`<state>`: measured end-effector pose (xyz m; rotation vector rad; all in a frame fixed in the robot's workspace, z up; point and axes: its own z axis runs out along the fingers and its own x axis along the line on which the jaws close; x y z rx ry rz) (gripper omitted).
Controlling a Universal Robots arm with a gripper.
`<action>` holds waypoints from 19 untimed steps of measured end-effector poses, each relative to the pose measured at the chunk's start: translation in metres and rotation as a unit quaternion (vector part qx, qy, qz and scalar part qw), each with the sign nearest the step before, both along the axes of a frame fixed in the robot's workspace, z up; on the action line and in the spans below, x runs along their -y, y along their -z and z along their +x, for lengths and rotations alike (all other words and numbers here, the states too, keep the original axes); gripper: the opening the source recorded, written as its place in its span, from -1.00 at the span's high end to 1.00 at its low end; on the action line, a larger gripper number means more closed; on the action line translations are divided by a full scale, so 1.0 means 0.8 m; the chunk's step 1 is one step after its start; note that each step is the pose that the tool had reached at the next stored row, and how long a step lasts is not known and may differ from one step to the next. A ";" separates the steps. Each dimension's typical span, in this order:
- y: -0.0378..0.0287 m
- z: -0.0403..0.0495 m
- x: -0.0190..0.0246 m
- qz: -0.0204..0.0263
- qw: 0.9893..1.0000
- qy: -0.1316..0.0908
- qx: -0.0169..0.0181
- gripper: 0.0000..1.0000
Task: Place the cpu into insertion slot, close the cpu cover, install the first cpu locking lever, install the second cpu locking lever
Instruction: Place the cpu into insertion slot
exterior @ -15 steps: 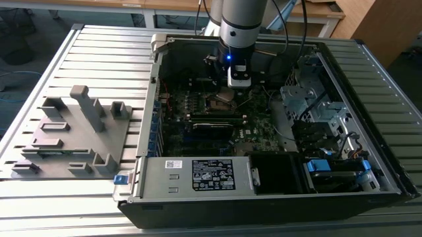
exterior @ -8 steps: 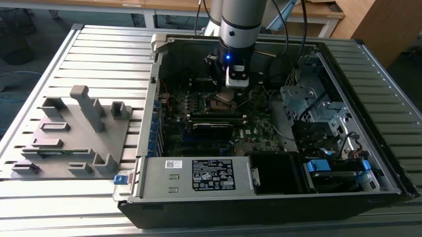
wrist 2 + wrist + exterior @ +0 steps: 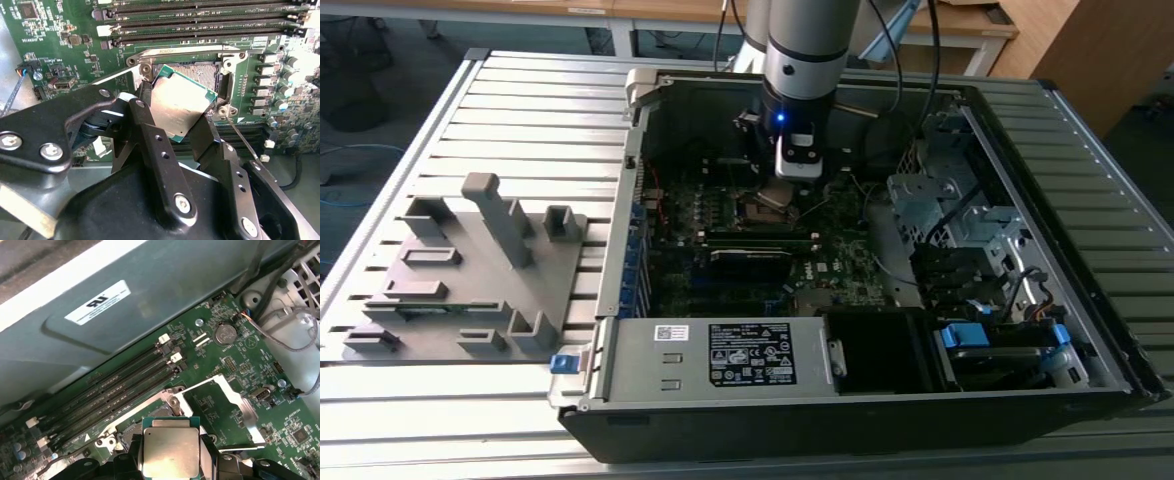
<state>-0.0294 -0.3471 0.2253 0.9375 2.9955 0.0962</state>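
Note:
My gripper (image 3: 178, 111) is shut on the cpu (image 3: 181, 102), a flat square chip with a dull silver top, gripped by two opposite edges. The cpu (image 3: 170, 452) hangs tilted just above the insertion slot (image 3: 202, 75), a dark square socket on the green motherboard that the chip partly hides. In the first wrist view the cpu cover (image 3: 239, 401), a thin silver frame, stands swung open beside the insertion slot (image 3: 156, 414). In the exterior view the gripper (image 3: 797, 170) sits low inside the case over the insertion slot (image 3: 766, 207). A thin wire lever (image 3: 241, 136) stands free beside the socket.
Several long black memory slots (image 3: 200, 22) run beside the socket. The open computer case (image 3: 630, 160) walls in the board, with a power supply (image 3: 720, 355) at the front and drive cages and cables (image 3: 947, 215) at the exterior view's right. A grey fixture block (image 3: 467, 270) lies on the table.

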 end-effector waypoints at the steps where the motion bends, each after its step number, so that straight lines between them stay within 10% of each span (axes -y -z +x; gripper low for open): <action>1: 0.0005 0.000 0.0000 0.000 1.000 0.009 0.000 -0.08; 10: 0.0050 0.000 0.0000 0.000 0.996 0.090 0.000 -0.08; 19: 0.0096 0.000 0.0000 0.000 0.985 0.171 0.000 -0.08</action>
